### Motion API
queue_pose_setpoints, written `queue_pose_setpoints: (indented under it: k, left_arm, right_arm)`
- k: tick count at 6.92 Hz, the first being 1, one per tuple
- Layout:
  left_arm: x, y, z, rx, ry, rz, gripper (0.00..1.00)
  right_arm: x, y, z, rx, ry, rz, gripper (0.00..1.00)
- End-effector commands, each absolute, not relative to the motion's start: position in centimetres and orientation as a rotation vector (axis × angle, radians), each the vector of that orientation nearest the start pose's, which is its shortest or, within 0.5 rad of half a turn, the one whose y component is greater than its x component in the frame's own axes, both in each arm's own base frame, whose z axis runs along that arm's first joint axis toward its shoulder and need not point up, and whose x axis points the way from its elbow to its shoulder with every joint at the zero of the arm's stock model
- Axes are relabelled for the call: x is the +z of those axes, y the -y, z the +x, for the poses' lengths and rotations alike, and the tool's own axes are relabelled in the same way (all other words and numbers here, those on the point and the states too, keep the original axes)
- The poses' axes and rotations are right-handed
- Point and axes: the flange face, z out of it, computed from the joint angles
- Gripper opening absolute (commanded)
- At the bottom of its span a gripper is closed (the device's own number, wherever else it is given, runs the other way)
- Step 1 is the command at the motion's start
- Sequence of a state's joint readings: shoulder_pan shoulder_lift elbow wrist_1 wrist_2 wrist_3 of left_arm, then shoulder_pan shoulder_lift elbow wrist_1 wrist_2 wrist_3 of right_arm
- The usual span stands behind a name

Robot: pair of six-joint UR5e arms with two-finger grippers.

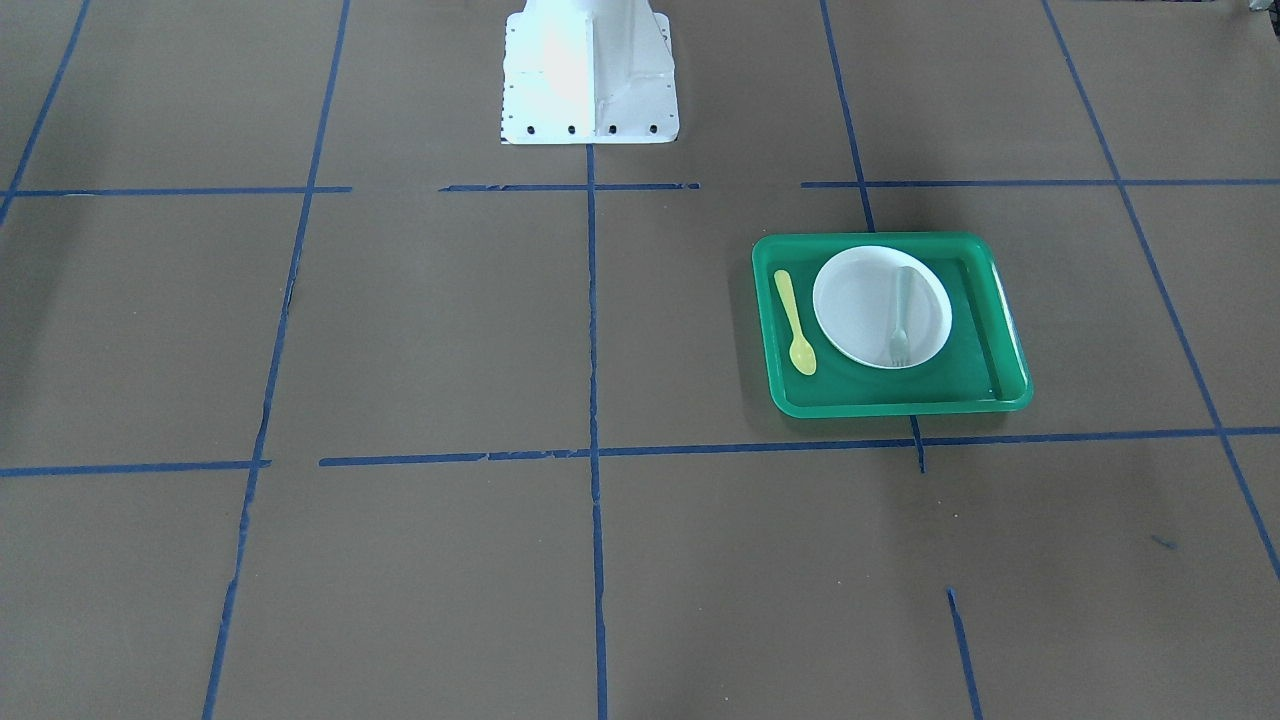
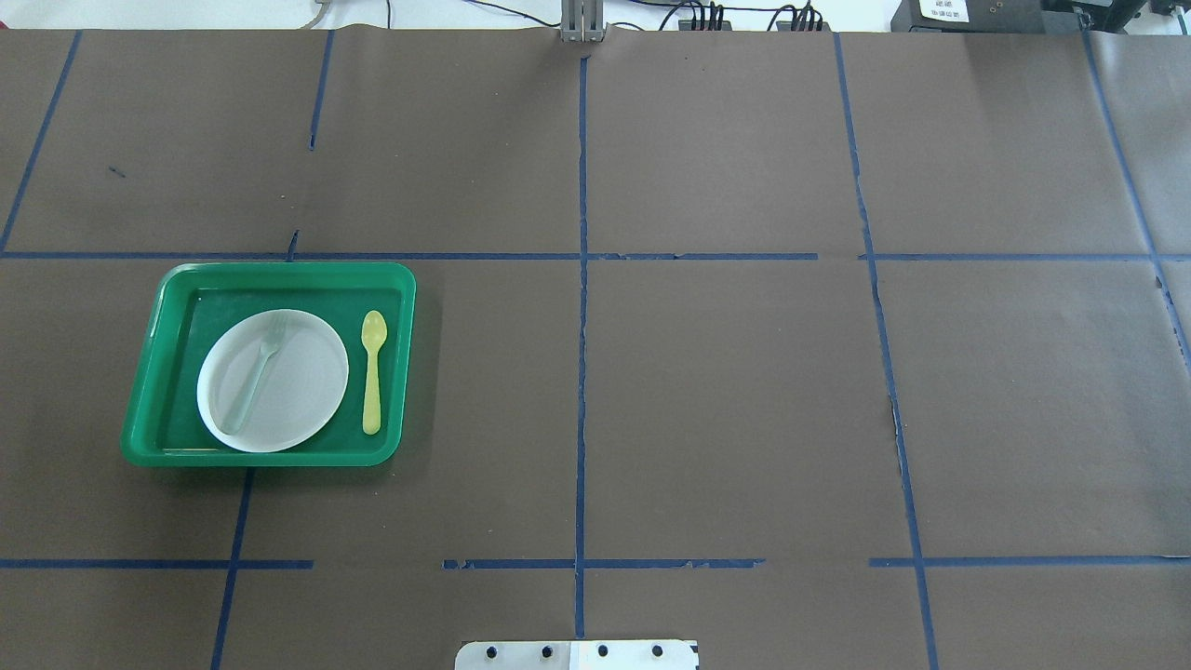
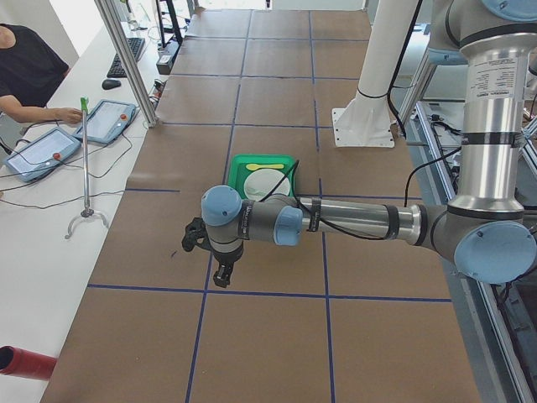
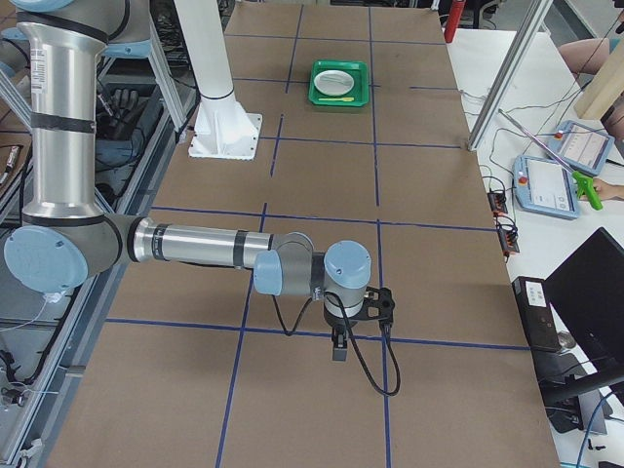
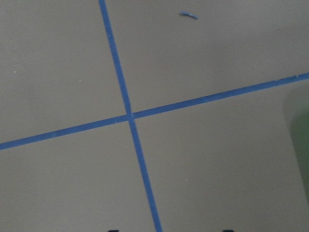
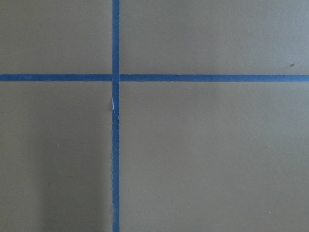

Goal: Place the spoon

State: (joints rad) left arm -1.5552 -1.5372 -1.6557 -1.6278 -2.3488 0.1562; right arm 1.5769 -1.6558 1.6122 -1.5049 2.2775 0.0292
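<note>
The pale-yellow spoon (image 1: 795, 322) lies flat on the floor of a green tray (image 1: 890, 406), beside a white plate (image 1: 860, 300), bowl end away from the robot. It also shows in the overhead view (image 2: 372, 372), right of the plate (image 2: 288, 391) in the tray (image 2: 279, 271). A pale grey-green fork (image 2: 256, 372) lies on the plate. My left gripper (image 3: 222, 275) hangs over bare table well short of the tray; it is part open. My right gripper (image 4: 338, 349) hangs over bare table far from the tray (image 4: 338, 83); I cannot tell its state.
The table is covered in brown paper with a grid of blue tape lines. A white post (image 1: 588, 75) stands at the middle of the robot's side. An operator with tablets (image 3: 38, 151) sits at a side desk.
</note>
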Motion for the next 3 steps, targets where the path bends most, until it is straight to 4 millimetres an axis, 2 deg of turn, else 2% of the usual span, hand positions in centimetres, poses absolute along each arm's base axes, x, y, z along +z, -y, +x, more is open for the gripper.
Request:
queue_pose_setpoints:
  k: [1, 3]
  left_arm:
    - [63.51, 48.03, -7.81, 0.169, -0.767, 0.146, 0.99]
    - [63.9, 48.2, -7.82, 0.157, -0.771, 0.107, 0.99]
  right_arm:
    - [67.62, 45.7, 7.14, 0.026, 0.707, 0.014, 1.0]
    - [67.62, 45.7, 7.14, 0.026, 0.707, 0.014, 1.0]
